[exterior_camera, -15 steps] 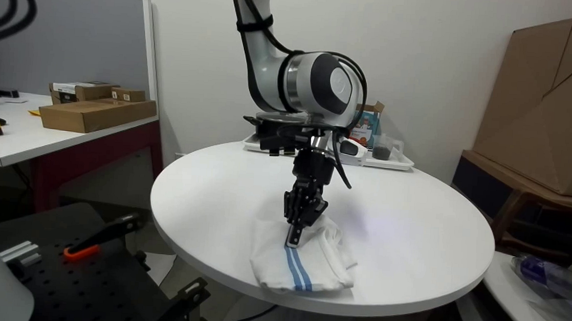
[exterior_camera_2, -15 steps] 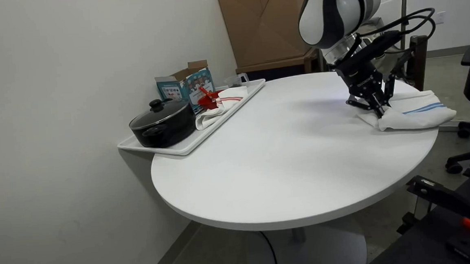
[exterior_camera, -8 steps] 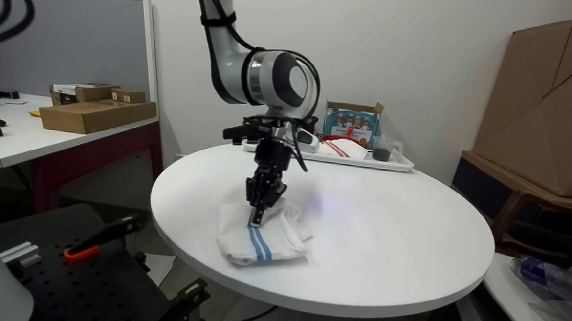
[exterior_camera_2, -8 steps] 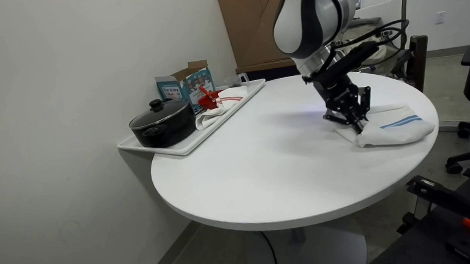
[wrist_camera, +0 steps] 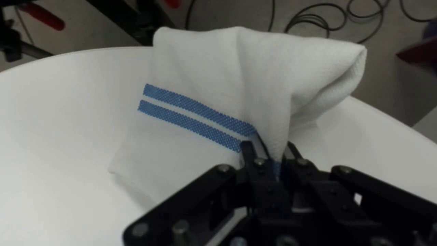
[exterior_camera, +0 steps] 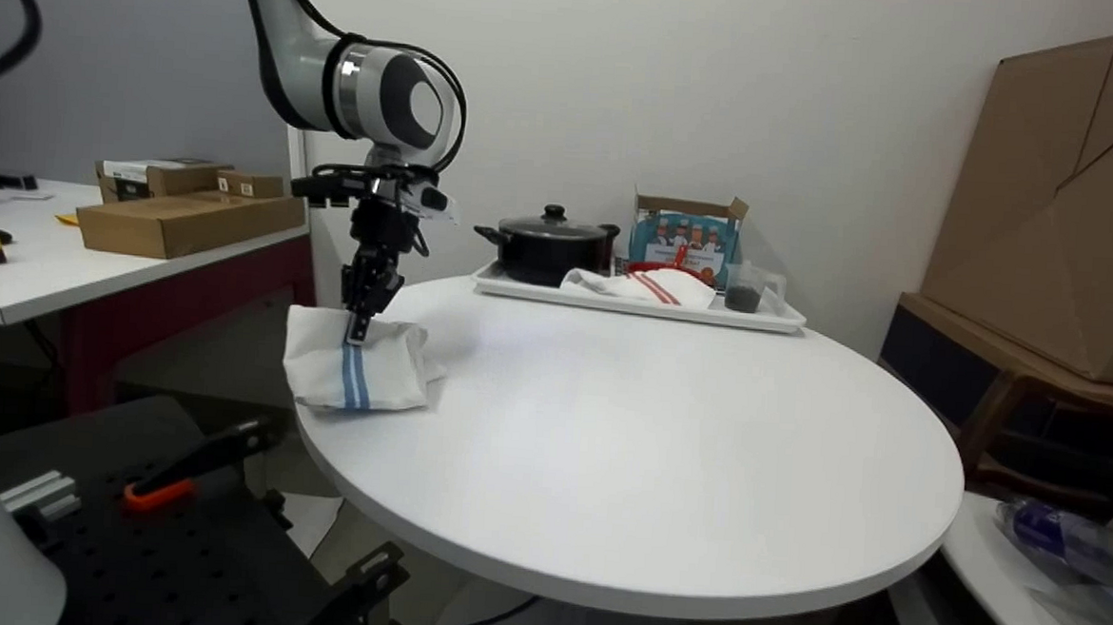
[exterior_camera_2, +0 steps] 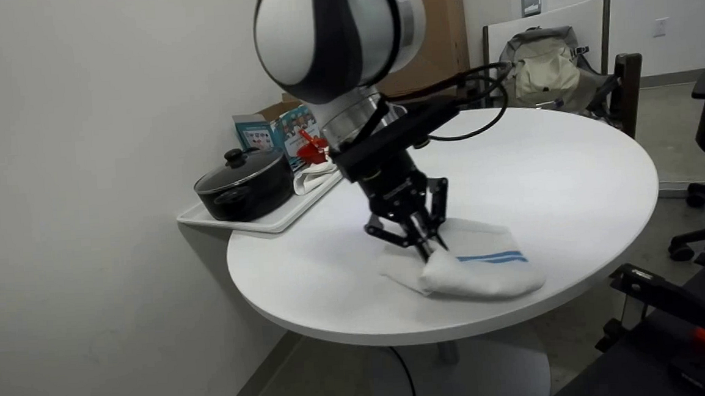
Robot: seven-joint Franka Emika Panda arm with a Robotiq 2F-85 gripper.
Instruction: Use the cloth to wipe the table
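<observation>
The white cloth with blue stripes [exterior_camera: 391, 385] lies folded on the round white table [exterior_camera: 653, 470], at its left rim in that exterior view. It also shows in an exterior view [exterior_camera_2: 480, 279] and in the wrist view [wrist_camera: 198, 65], where it covers part of the table's rim. My gripper [exterior_camera: 357, 338] points down at the cloth, tilted in an exterior view [exterior_camera_2: 434, 251]. In the wrist view my gripper [wrist_camera: 271, 148] is shut on a pinched fold of the cloth between its fingers. The fold's lower end is hidden between them.
A white tray [exterior_camera: 520, 290] stands at the table's back against the wall. It holds a black lidded pot [exterior_camera: 552, 250], a red-striped cloth [exterior_camera: 648, 287], a blue box [exterior_camera: 689, 238] and a clear cup [exterior_camera: 744, 289]. A desk with cardboard boxes [exterior_camera: 190, 224] stands left.
My gripper and the cloth have moved together across the table, leftward and back in one exterior view, leftward and nearer the camera in an exterior view. The pot has come into full sight.
</observation>
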